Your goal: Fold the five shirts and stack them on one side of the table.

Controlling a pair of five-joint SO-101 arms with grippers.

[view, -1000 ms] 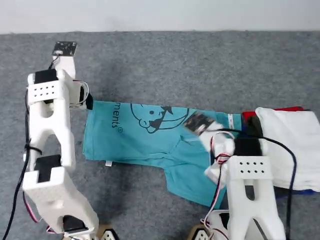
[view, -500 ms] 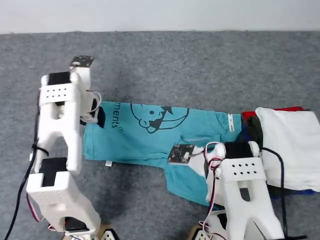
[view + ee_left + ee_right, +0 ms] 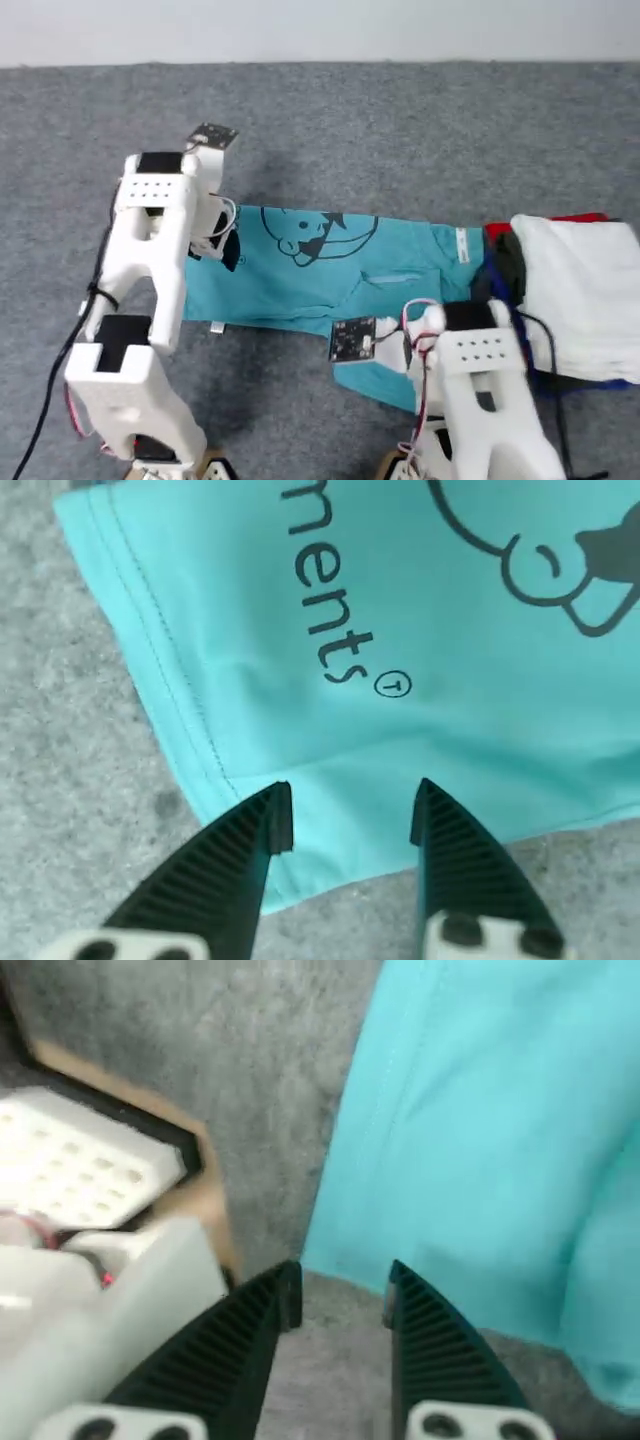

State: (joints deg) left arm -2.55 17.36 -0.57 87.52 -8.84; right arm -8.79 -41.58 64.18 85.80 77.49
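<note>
Across the middle of the tabletop [image 3: 400, 130], we find left fingers [image 3: 225, 855] and right fingers [image 3: 430, 1340] open over the teal shirt [image 3: 320, 270]; each should pinch an edge squarely before folding.

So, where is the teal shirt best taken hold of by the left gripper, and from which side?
Probably at the stitched hem of the teal shirt, near its corner. The shirt lies flat on the grey table, so only an edge gives a lip; come from above, from the bare-table side. The open left gripper hangs over that edge.
</note>
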